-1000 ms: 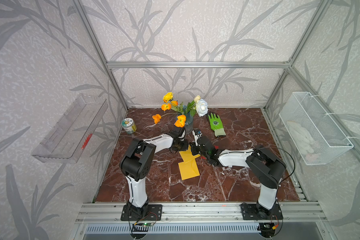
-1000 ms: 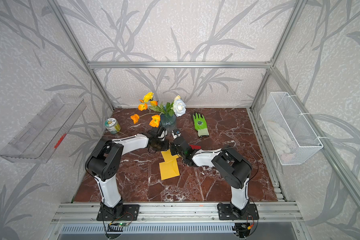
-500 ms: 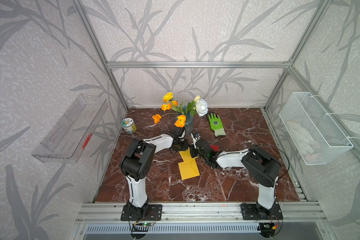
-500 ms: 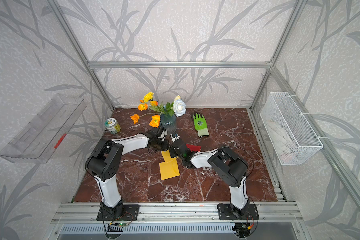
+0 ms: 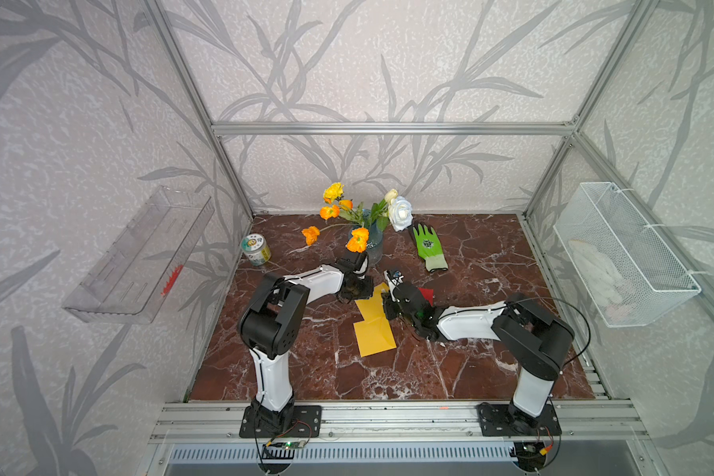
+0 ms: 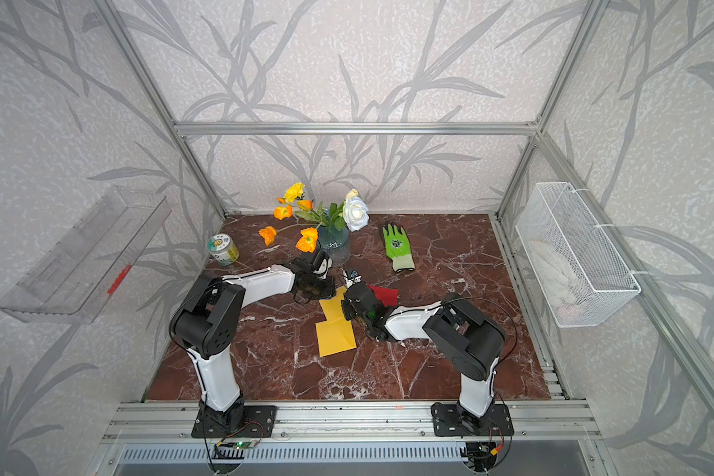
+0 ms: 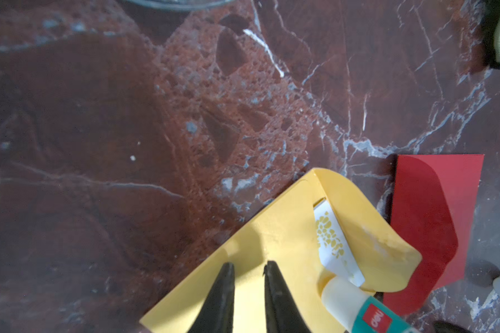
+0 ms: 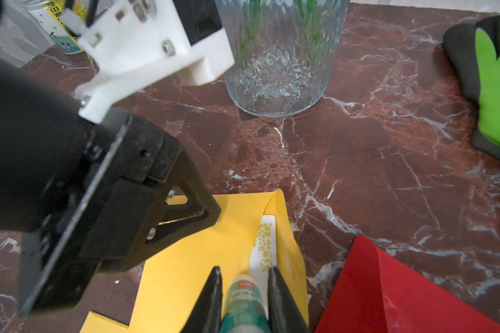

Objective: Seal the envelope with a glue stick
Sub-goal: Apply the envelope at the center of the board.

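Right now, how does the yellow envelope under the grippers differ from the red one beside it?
Flap: the yellow envelope has its flap curled up, showing a white card inside; the red envelope lies flat. Contact: the left gripper is over the yellow envelope and the glue stick in the right gripper is at its flap; nothing touches the red envelope. Both lie on the table.

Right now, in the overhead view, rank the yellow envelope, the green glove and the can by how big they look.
Largest to smallest in a top view:
1. yellow envelope, even though partly covered
2. green glove
3. can, clearly the smallest
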`<state>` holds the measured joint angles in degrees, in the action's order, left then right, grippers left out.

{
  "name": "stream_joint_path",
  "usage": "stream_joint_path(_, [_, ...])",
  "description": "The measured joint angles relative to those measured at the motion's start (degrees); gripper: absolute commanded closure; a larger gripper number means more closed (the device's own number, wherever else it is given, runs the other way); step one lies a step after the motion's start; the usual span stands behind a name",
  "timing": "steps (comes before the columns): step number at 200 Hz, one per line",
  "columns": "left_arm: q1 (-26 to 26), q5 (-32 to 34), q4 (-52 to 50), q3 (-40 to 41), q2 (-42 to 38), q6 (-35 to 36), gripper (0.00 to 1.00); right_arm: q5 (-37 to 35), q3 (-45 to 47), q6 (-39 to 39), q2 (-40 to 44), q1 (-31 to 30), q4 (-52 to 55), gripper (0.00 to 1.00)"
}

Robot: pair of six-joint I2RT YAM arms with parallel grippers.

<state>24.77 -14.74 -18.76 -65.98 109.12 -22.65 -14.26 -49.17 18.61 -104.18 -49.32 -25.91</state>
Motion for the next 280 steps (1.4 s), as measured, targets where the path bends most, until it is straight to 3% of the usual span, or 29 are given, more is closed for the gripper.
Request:
stream_joint_path(79, [0.0, -0.1, 0.0, 0.0, 0.0, 0.0, 0.77, -0.3, -4.8, -2.2, 0.9, 0.1, 4.4, 1.00])
stream_joint_path(140, [0.0, -0.2, 0.0, 0.0, 0.0, 0.0, 0.77, -0.5, -11.1, -2.4, -6.4, 0.7, 2.5, 1.00])
stream_joint_path(202, [0.0, -0.2, 0.0, -0.1, 0.0, 0.0, 0.77, -0.3, -10.8, -1.6, -8.1, 1.3, 2.0, 1.00])
stream_joint_path(280, [0.0, -0.2, -0.3, -0.3, 0.2, 0.0, 0.77, 0.3, -5.7, 1.0, -3.7, 1.3, 3.0, 1.00])
